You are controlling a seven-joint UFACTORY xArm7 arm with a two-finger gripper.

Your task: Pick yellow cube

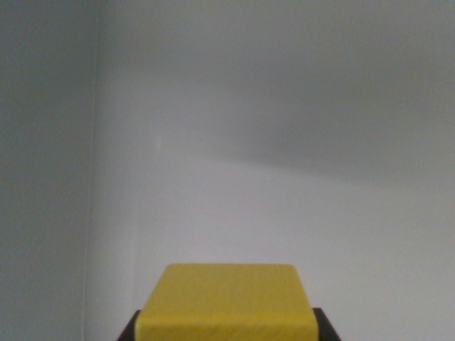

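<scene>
At the near bottom edge of the wrist view, the yellow cube (227,302) is sitting between two dark finger tips (325,325) of the gripper (227,328), which is pressing on its left and right sides, apparently grasping it. Beyond it, a pale, bare surface (284,142) is filling the frame; the floor and left wall of a container are showing. Judged from this, keeping the clamp steady and lifting straight is advisable.

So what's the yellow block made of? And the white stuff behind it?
The yellow block looks like painted wood or matte plastic: flat color, no shine, softly rounded edges. The blur leaves it open. The white surface looks smooth and matte, perhaps painted board.
</scene>
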